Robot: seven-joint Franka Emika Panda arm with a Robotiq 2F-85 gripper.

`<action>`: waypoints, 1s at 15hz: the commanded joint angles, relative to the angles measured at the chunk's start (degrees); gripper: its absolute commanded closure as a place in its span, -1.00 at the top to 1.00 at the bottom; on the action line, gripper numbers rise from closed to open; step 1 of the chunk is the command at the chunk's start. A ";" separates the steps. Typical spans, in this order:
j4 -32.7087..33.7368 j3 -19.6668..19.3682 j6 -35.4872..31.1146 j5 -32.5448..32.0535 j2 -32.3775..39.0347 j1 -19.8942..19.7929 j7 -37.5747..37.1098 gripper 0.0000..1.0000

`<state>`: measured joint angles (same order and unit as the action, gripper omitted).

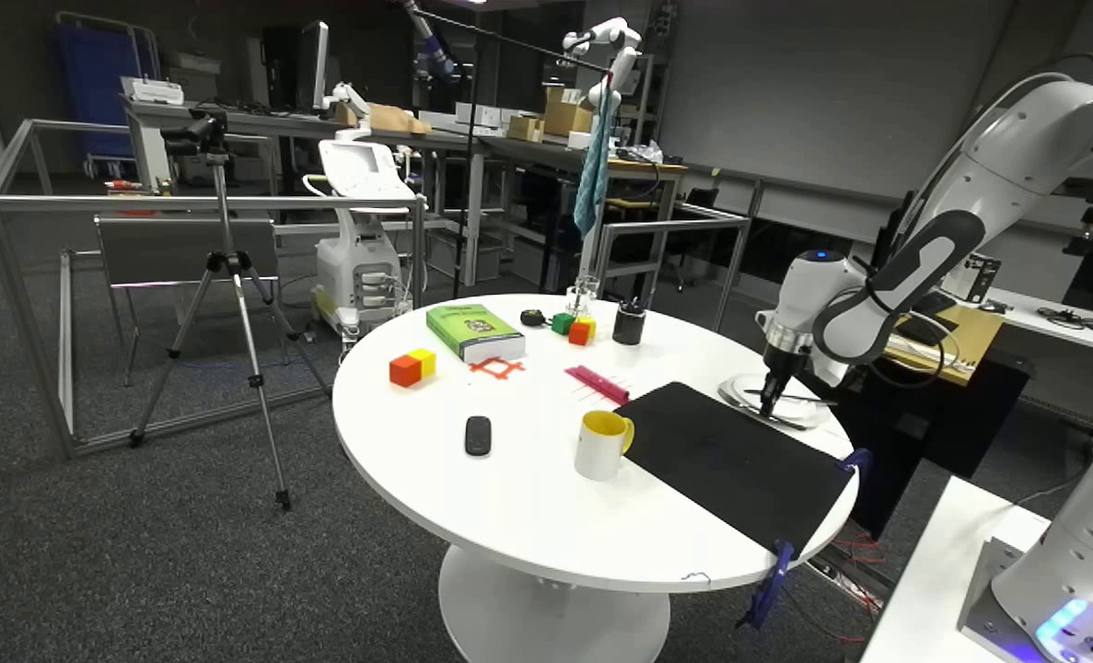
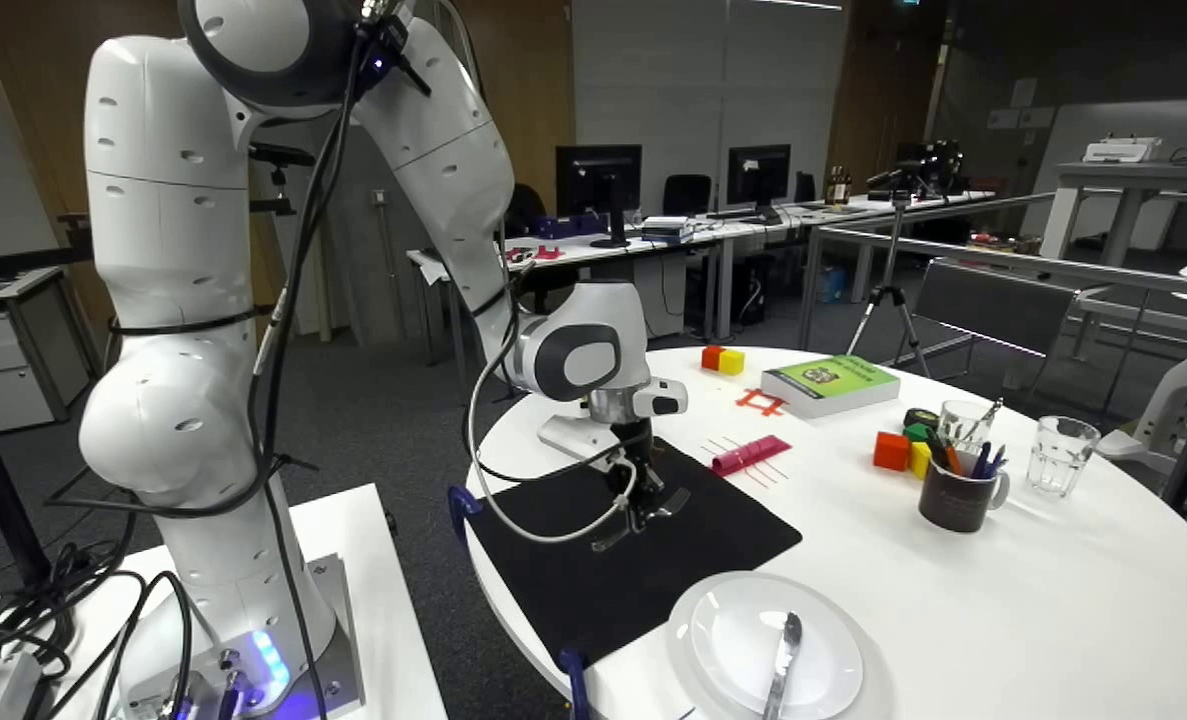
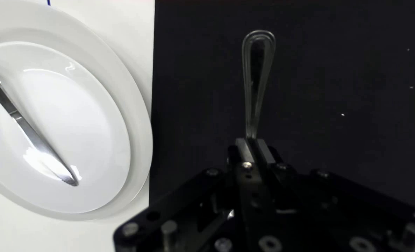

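- Leftmost, as an exterior view shows your scene, the arm's base (image 2: 183, 650) stands on a white side table (image 2: 378, 590), lit blue at its front.
- Next, a blue clamp (image 2: 461, 505) holds the left corner of the black mat (image 2: 723, 530), which lies on the round white table (image 2: 1053, 600).
- Over the mat you have the gripper (image 2: 636, 520) pointing down, its fingers brought together with hardly a gap, pinching a fork (image 3: 256, 77) by its handle.
- The handle's end points near left, the tined head far right; you cannot tell from here whether the fork touches the mat.
- At the table's far side, a touching red-and-yellow pair of blocks (image 2: 722, 360).
- Right of the mat, a pink piece (image 2: 748, 455) with thin sticks about it.
- On the near side, just beside the mat, a large plate (image 3: 141, 140) carries a smaller plate (image 3: 88, 115), with a knife (image 2: 781, 660) lying on it.
- Far right of those, a green book (image 2: 833, 380) lies flat.
- Rightmost, a red cube (image 2: 891, 450), a dark pen mug (image 2: 956, 500) and a glass tumbler (image 2: 1061, 455).
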<state>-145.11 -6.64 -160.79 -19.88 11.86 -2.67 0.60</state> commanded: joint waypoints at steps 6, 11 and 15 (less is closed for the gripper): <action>0.46 -1.04 -4.01 4.25 2.55 -1.68 2.08 -0.97; 0.42 -1.53 -1.93 3.71 2.59 -0.33 0.66 -0.88; 0.35 -1.56 -2.11 3.41 2.68 -0.02 0.51 -0.97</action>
<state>-144.73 -7.70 -162.79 -16.65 14.46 -3.37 0.85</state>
